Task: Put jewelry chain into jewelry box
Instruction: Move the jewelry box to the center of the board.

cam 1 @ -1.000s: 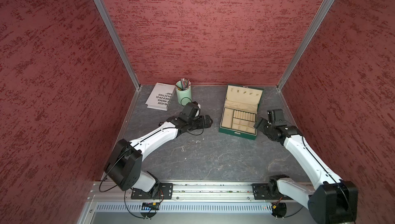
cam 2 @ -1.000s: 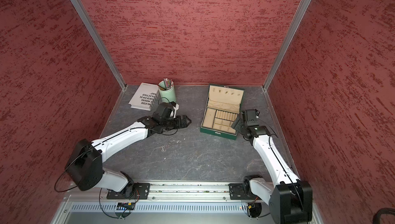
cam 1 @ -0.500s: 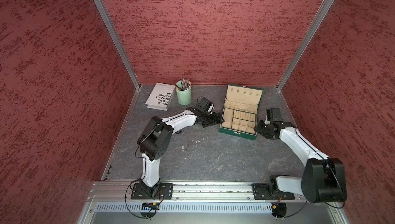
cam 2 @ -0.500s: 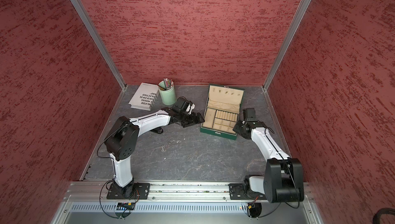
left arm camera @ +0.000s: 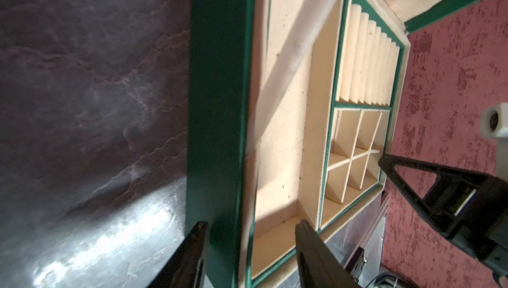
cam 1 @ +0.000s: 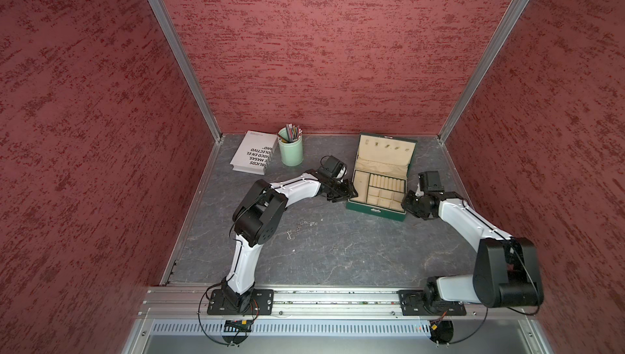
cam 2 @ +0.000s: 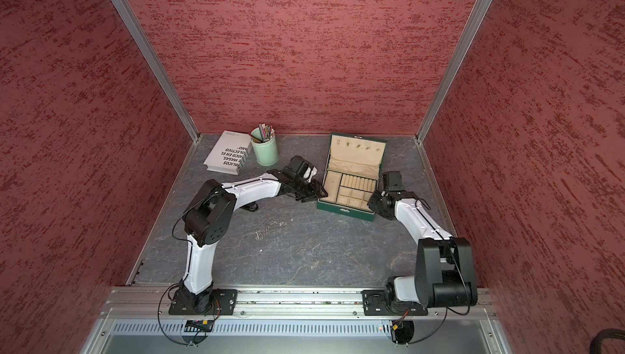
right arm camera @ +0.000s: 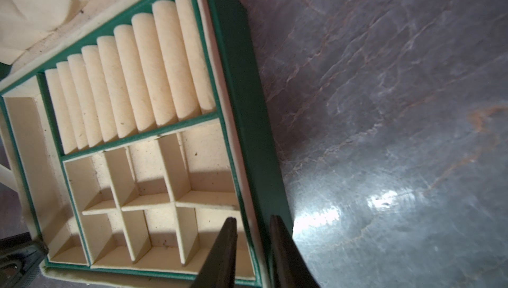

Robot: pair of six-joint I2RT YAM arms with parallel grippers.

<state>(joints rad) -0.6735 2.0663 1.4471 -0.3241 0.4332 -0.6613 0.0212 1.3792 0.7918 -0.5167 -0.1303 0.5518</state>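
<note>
Now | left fingers (left arm camera: 189,259) half-open astride jewelry box (left arm camera: 217,108) wall | right fingers (right arm camera: 223,253) pinch opposite wall

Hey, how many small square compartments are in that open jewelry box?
6. They form a grid of two rows of three small compartments in the open jewelry box, between the ring rolls and its front wall. The right gripper partly covers one.

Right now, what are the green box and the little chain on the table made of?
The box looks covered in a smooth dark green leather-like material with a faint sheen, maybe faux leather. Its lining looks like soft cream velvety fabric, matte and fuzzy. The chain is probably metal: tiny silvery links that glint, though too small to be sure.
</note>
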